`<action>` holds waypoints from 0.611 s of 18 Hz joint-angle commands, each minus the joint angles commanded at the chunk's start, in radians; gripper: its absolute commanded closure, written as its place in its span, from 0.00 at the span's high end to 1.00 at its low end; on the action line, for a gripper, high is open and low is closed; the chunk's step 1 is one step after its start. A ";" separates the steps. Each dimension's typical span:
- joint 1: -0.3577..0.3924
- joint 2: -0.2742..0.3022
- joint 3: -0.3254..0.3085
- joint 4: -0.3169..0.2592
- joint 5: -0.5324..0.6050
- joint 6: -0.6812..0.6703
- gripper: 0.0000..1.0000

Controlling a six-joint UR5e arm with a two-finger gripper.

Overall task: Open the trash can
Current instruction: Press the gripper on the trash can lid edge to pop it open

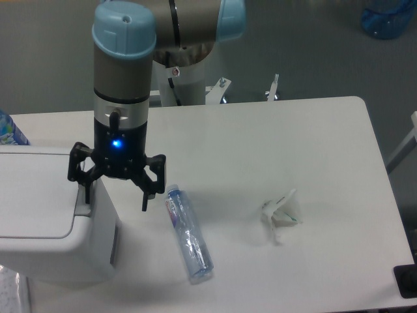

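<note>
A robotics lab: an industrial arm [124, 72] with a lit blue indicator is bolted at the edge of a plain white table [260, 143], over bare grey flooring [300, 45].

trash can [45, 228]: sat at the table's [273, 143] near-left corner, running off the left edge of the shot
gripper [115, 194]: hung right over the can's right end, one finger above the lid edge, the other past the can's right side
bottle [188, 233]: lay flat on the table just right of the can, neck end farther back
crumpled scrap [280, 214]: lay on the table right of the bottle, well apart from it
robot base [186, 81]: stood behind the table's far edge
</note>
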 joint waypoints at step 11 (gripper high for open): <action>0.000 -0.006 -0.002 0.005 0.000 0.002 1.00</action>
